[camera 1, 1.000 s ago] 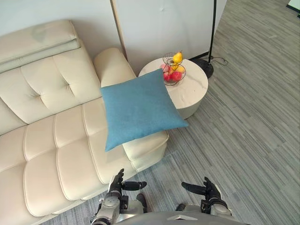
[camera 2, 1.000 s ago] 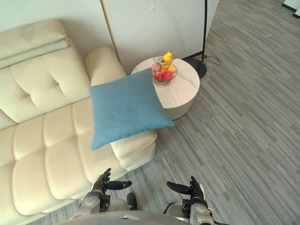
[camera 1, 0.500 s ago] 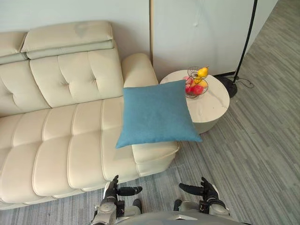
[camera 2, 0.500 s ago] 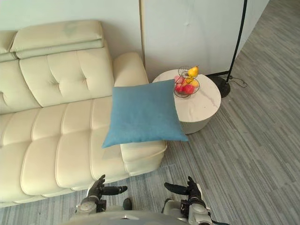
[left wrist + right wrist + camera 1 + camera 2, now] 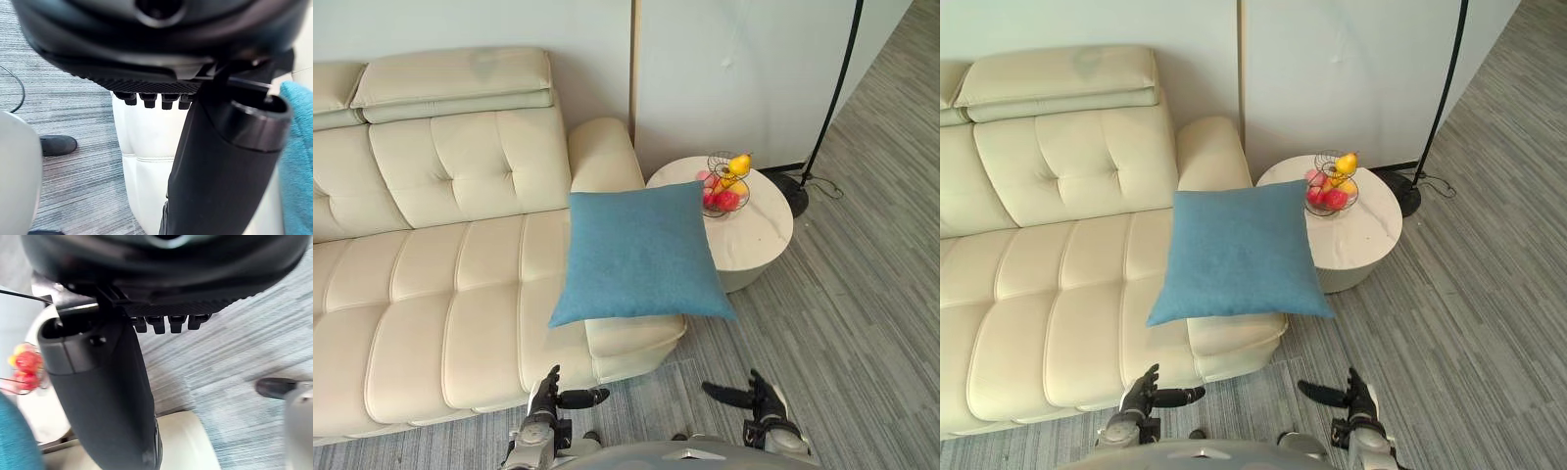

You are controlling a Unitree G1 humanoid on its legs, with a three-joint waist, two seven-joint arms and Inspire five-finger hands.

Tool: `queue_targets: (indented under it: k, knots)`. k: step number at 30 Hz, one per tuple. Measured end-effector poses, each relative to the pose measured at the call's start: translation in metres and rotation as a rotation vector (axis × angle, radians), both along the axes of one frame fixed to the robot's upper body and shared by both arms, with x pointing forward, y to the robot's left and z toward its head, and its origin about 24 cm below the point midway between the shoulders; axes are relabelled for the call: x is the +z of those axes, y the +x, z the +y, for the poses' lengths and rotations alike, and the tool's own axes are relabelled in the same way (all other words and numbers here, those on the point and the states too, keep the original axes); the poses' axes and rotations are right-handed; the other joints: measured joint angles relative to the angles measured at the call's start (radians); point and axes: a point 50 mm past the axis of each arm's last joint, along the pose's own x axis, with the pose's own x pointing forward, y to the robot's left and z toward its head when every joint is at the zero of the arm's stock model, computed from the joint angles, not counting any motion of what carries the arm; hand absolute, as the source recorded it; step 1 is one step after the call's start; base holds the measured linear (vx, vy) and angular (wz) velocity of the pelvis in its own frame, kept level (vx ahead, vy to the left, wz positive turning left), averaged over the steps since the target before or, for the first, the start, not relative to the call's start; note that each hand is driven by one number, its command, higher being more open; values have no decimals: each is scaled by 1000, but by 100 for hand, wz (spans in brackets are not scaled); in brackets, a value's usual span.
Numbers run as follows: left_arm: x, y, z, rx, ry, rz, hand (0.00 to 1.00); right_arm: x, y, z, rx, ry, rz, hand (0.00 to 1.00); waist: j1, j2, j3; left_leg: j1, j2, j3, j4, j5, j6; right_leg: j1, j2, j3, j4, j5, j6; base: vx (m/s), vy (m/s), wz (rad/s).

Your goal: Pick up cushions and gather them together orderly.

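Fingers straight and loose, holding nothing: in the left eye view the left hand [image 5: 545,396] and right hand [image 5: 763,403] hang low, probably poised to reach. The blue cushion [image 5: 641,257] lies on the cream sofa [image 5: 431,284], overhanging its end seat. In both wrist views its edge sits beyond the thumb, untouched.

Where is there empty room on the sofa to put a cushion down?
The long stretch of sofa seat left of the blue cushion is bare, up to the backrest. The round side table has a bare front half. It is crowded by the armrest, where the cushion lies, and around the fruit basket.
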Motion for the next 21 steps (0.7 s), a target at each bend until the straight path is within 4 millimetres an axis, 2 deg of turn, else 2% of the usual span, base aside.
queue_targets:
  k: [1, 3, 4, 5, 7, 14, 21]
  knots:
    - [2, 1, 1, 6, 0, -12, 100, 6, 5, -3, 1, -19, -38, 100, -1, 0, 0, -4, 0, -1, 0, 0, 0, -3, -1, -1, -1, 1, 2, 0, 0, 0]
    - [12, 9, 9, 4, 16, -85, 100, 33, 29, -12, 39, -15, -227, 100, -8, 0, 0, -19, -2, -1, 0, -1, 1, -19, -3, 0, -3, 12, 5, -75, 35, 0]
    - [13, 11, 10, 2, 18, -96, 100, 37, 33, -14, 48, -14, -248, 100, -9, 0, 0, -21, -3, -1, 0, -1, 2, -20, -3, 0, -4, 13, 5, -107, 33, 2]
    - [22, 20, 18, 10, 23, -151, 100, 57, 50, -24, 79, -58, -346, 100, -9, 1, -5, -32, -4, -2, 0, -1, 4, -32, -2, 1, -4, 19, 6, -98, 21, 2]
    - [29, 26, 28, 63, 30, -198, 100, 76, 66, -31, 79, -111, -442, 100, -10, 2, -13, -43, -8, -3, 0, 4, 11, -41, -1, 2, -12, 30, 7, -95, 20, 0]
    - [35, 28, 45, 105, 64, -222, 100, 88, 78, -45, 62, -174, -480, 100, -12, 19, -29, -73, -22, -24, -21, 28, 24, -58, -6, -13, -38, 48, 13, -25, 11, 9]
    - [61, 52, 60, 192, 92, -372, 100, 102, 105, -45, 51, -174, -545, 100, -13, 20, -30, -78, -29, -43, -39, 38, 27, -49, -8, -37, -63, 57, 15, 24, 6, 9]
